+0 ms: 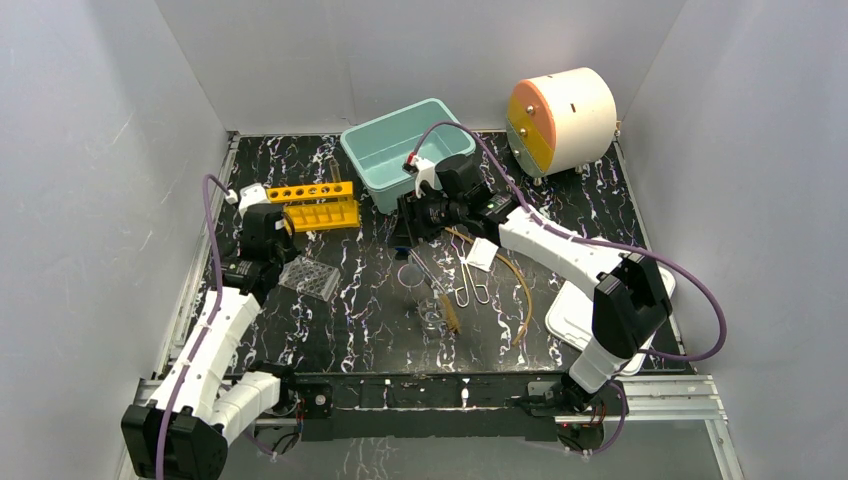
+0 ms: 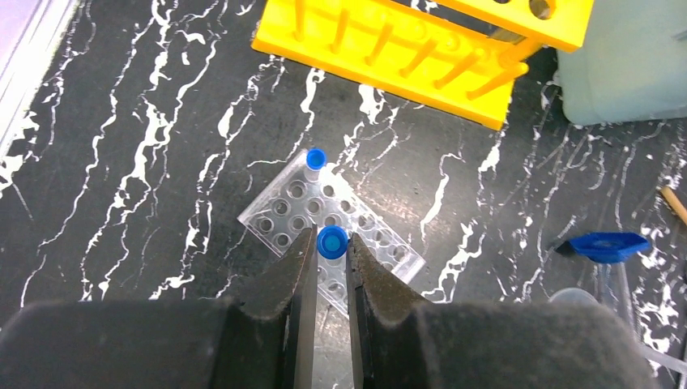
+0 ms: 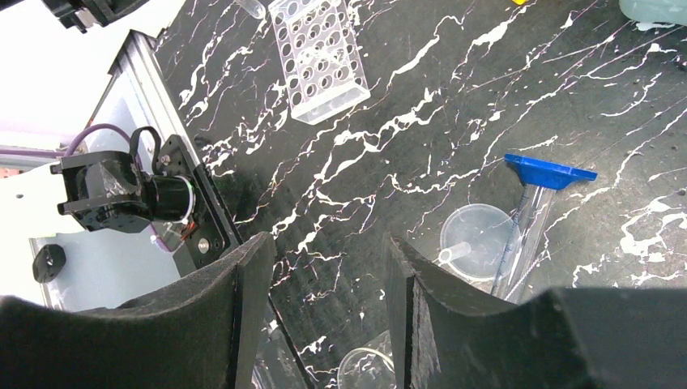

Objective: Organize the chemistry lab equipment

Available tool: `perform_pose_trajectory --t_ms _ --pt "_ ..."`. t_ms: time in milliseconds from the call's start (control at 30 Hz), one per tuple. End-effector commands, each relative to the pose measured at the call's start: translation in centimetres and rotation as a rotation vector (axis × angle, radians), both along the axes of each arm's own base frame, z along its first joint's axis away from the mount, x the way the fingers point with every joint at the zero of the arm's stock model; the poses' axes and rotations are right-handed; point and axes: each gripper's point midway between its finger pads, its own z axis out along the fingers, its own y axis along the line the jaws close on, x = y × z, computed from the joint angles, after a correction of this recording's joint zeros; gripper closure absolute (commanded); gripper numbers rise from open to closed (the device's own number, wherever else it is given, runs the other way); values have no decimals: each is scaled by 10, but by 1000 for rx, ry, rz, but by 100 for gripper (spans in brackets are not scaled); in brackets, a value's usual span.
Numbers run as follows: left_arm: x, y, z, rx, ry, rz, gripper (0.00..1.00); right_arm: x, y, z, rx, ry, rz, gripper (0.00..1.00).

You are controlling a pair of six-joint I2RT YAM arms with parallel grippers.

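The left claw (image 2: pixel 330 253) is closed to a narrow gap on a blue-capped tube (image 2: pixel 332 241), which is gripped just under its cap. The tube is seen end-on from the wrist camera, so its long axis is judged to run along the claw, down toward the surface (image 2: pixel 121 162). Directly beneath it the clear rack (image 2: pixel 283 212) is laid flat, its long axis running from upper left to lower right in that view. A second tube (image 2: pixel 315 158) is seated in a hole at the rack's far corner. The yellow rack (image 2: pixel 421 49) is seen beyond, apart from the clear one, with the teal bin (image 2: pixel 624 73) near it.

The step in hand is judged to be the seating of the held tube in a free hole. The move turns on the tube's tip being lined up over one hole. The tip is hidden by cap and fingers, so the alignment cannot be told.

The right claw (image 3: pixel 328 247) is held part open with nothing in it, near a small dish (image 3: pixel 478 239) and well apart from the clear rack. The left arm is the nearer.
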Motion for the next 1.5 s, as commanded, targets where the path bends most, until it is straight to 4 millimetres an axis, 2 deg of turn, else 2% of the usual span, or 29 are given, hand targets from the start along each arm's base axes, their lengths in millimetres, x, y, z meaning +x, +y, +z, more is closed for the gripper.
perform_pose_trajectory --t_ms 0,300,467,767,1033,1467 --pt "-2 19 6 58 -64 90 100 1 -3 28 56 -62 -18 41" --pt "0 29 -4 56 -98 178 100 -3 -3 25 55 -52 -2 41" --pt "8 25 -13 31 -146 172 100 0 -3 21 45 -51 -4 41" --pt "24 11 -27 16 -127 172 100 5 2 17 32 -45 0 41" --pt "19 11 -29 75 -141 234 100 8 1 14 22 -40 -8 42" --pt "26 7 -37 82 -158 228 100 8 -5 12 9 -37 -20 42"
